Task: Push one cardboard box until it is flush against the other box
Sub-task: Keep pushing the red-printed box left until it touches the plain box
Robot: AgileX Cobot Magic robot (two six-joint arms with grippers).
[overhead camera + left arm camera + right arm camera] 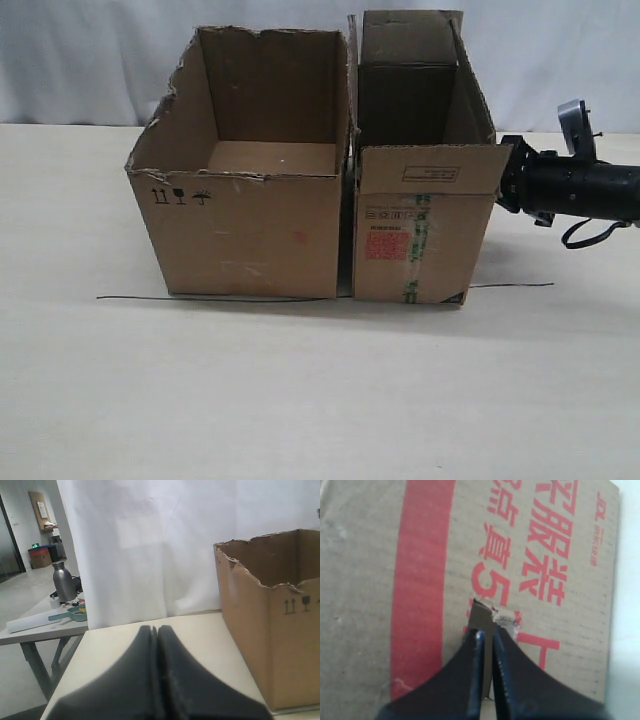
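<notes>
The cardboard box (420,215), narrow with red print and green-striped tape, stands right of the other box (245,190), the wide one with a torn rim. Only a thin dark seam shows between them. My right gripper (503,180) reaches in from the right, level with the narrow carton's upper right side. In the right wrist view this gripper (487,632) is shut, its tips against the red-printed wall (420,580) by a small tear (495,614). My left gripper (155,629) is shut on nothing, over bare table, with the wide carton (280,630) beside it. It is outside the exterior view.
A thin black line (130,298) runs along the table under the boxes' front edges and out to the right (515,286). A white curtain hangs behind. Off the table's left edge stands a side table with a steel bottle (61,582).
</notes>
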